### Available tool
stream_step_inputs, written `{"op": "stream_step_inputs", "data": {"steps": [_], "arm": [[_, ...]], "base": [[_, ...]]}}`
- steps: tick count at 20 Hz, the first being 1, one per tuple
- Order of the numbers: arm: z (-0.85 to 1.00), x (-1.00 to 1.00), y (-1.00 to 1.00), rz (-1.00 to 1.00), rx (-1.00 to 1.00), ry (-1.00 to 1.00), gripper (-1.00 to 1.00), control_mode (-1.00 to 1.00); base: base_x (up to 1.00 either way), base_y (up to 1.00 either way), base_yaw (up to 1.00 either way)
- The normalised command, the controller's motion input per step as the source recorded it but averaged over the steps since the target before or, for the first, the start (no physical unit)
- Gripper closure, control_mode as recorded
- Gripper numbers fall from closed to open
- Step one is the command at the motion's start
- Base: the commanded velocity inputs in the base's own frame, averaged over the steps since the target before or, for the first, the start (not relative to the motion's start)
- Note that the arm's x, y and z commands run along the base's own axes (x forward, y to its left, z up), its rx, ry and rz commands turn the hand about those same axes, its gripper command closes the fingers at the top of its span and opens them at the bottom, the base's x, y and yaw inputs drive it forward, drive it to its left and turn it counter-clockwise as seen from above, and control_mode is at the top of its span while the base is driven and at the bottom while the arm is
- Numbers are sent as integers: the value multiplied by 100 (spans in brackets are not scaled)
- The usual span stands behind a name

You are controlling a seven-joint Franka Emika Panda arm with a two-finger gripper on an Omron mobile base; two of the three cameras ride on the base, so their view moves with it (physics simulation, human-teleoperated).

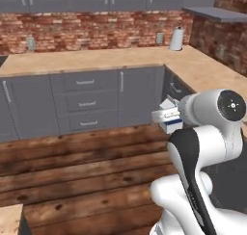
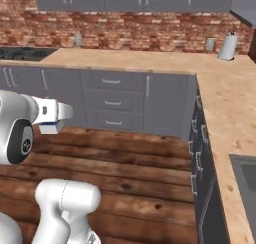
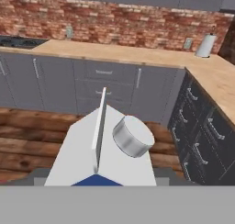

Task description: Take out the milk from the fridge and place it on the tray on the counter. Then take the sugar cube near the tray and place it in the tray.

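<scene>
Above wood floor (image 1: 72, 176) — pincer (image 1: 166, 116) level, gripping milk (image 3: 103, 149)

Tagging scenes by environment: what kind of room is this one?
A rendered home kitchen, most likely. An L-shaped wood-grain counter runs over grey drawers against a red brick wall, with a paper towel roll in the corner and a plank floor below.

We see the arm folded, elbow raised, forearm level and reaching forward above the floor. The gripper (image 1: 166, 117) sits at mid-height, jaws partly apart and clamped on the milk (image 1: 170, 125). In the right base view the gripper (image 2: 56, 113) points right, away from the wrist.
</scene>
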Motion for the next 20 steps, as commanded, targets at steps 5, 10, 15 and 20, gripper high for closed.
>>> {"op": "stream_step_inputs", "data": {"steps": [5,10,15,20], "arm": [[0,0,0,0,0,0,100,100],[0,0,0,0,0,0,100,100],[0,0,0,0,0,0,100,100],[0,0,0,0,0,0,100,100]], "base": [[100,66,2],[100,100,0],[100,72,0],[100,40,0]]}}
